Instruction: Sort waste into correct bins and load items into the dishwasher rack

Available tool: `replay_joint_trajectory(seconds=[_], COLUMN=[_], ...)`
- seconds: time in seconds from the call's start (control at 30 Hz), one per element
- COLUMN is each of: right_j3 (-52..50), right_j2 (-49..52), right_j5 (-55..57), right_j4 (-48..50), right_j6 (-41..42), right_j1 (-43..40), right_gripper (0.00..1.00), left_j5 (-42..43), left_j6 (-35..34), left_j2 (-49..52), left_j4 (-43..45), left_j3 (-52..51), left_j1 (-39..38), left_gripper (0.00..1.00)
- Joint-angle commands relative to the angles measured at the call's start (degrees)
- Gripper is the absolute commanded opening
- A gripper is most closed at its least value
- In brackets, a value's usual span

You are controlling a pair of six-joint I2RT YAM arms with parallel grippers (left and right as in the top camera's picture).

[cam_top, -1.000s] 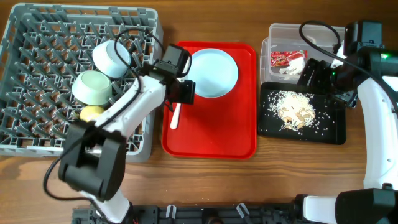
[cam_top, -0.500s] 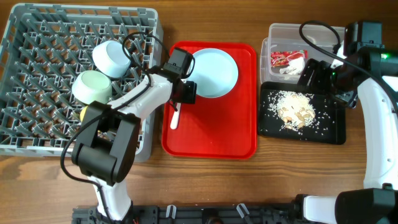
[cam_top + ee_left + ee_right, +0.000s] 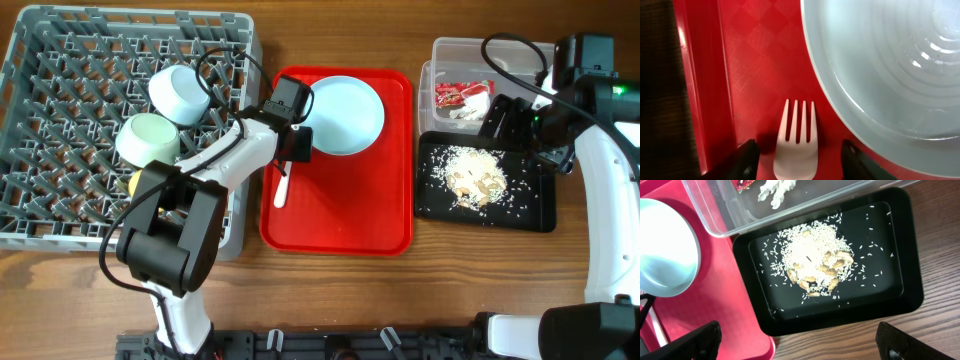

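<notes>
1. Three dishes sat among the pegs of the dishwasher rack [image 3: 60,100]: the light blue bowl [image 3: 180,92], the green saucer-bowl [image 3: 148,138] and the yellow cup [image 3: 148,182]. By my reading, the step in hand was the fork, and a free slot near the rack's right edge would suit it.
2. The red tray [image 3: 340,215] had a raised rim left of the fork, so the lift should go straight up before crossing it.
3. The black tray [image 3: 910,255] held the rice scraps [image 3: 810,260]. The right gripper [image 3: 800,340] hung above it, spread wide and empty.
4. The plate [image 3: 880,60] lay just beside the tines, so the finger nearer it should close without nudging its edge.
5. The fork [image 3: 796,145] lay flat on the red tray with its tines toward the plate. The left gripper [image 3: 799,159] straddled its neck, fingers parted and holding nothing. A thing so thin called for a low, even squeeze.
</notes>
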Motion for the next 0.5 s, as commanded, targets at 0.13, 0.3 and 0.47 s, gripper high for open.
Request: replay_joint_trajectory(seconds=[0.13, 0.3, 0.47], right_j3=[0.26, 0.26, 0.26], right_j2=[-1.29, -1.29, -1.29], right_j5=[-0.04, -0.04, -0.02], right_j4=[-0.31, -0.33, -0.37], right_j6=[-0.72, -0.72, -0.74], right_j1=[-0.13, -0.13, -0.13], right_gripper=[1.0, 1.0, 1.0], left_j5=[-0.55, -0.52, -0.04], left_j6=[-0.17, -0.2, -0.22], left_j2=[1.25, 2.05, 3.91], left_j4=[-0.31, -0.52, -1.2], left_j3=[0.04, 0.04, 0.04], left_j1=[-0.22, -0.24, -0.24], left_gripper=[0.49, 0.49, 0.51])
